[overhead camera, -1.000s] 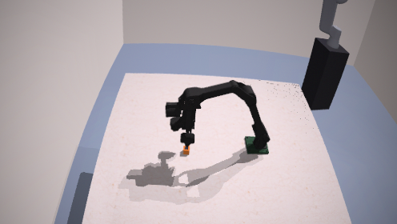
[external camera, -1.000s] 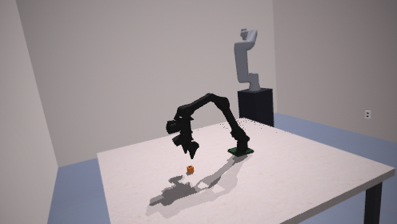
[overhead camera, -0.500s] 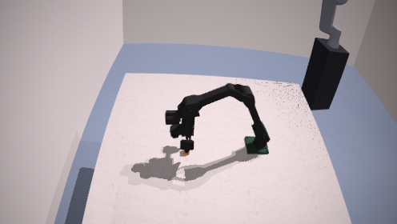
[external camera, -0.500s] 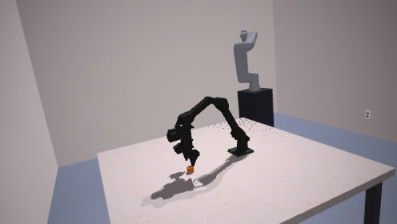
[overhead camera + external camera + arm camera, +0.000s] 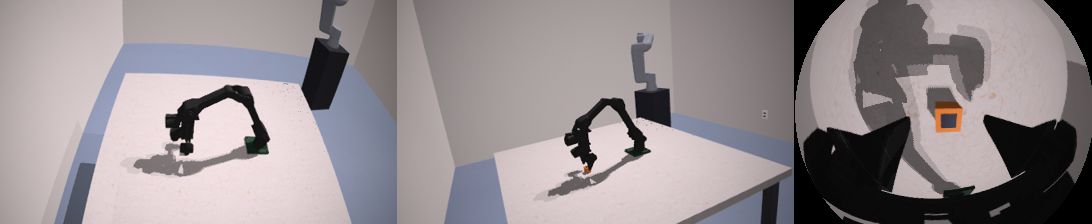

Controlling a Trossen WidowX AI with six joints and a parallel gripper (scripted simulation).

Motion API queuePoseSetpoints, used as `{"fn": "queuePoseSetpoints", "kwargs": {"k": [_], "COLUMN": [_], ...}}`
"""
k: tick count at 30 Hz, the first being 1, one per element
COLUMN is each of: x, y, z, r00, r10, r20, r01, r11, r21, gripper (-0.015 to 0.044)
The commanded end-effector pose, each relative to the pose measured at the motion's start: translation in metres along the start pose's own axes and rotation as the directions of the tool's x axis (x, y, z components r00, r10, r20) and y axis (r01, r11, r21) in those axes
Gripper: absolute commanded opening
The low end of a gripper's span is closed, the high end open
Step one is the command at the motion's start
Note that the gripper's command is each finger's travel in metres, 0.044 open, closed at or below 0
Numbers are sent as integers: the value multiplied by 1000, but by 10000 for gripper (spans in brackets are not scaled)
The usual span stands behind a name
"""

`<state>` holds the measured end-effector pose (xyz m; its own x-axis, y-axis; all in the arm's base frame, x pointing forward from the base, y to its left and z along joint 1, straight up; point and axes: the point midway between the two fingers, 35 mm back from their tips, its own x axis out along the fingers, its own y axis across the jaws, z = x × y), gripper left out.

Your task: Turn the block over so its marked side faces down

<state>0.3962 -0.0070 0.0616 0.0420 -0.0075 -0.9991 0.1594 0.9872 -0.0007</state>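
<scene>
Arched arm, gripper (image 5: 590, 162) wide open, pointing down

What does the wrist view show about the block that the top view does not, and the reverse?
Only the wrist view shows the orange block, its dark marked face up, lying between the open fingers. Only the top view shows the whole arm and the black pedestal. Both show the gripper, its shadow and the table.
</scene>
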Motion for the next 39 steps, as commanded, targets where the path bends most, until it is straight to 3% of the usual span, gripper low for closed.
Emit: {"fn": "queuePoseSetpoints", "kwargs": {"k": [1, 6, 18, 34, 39], "x": [10, 15, 15, 14, -11], "y": [1, 1, 1, 1, 1], "z": [-1, -2, -2, -1, -1], "r00": [1000, 1000, 1000, 1000, 1000], "r10": [4, 4, 4, 4, 4], "r20": [-9, -9, -9, -9, -9], "r01": [-4, -4, -4, -4, -4], "r11": [1000, 1000, 1000, 1000, 1000], "r21": [-3, -3, -3, -3, -3], "gripper": [440, 440, 125, 0, 0]}}
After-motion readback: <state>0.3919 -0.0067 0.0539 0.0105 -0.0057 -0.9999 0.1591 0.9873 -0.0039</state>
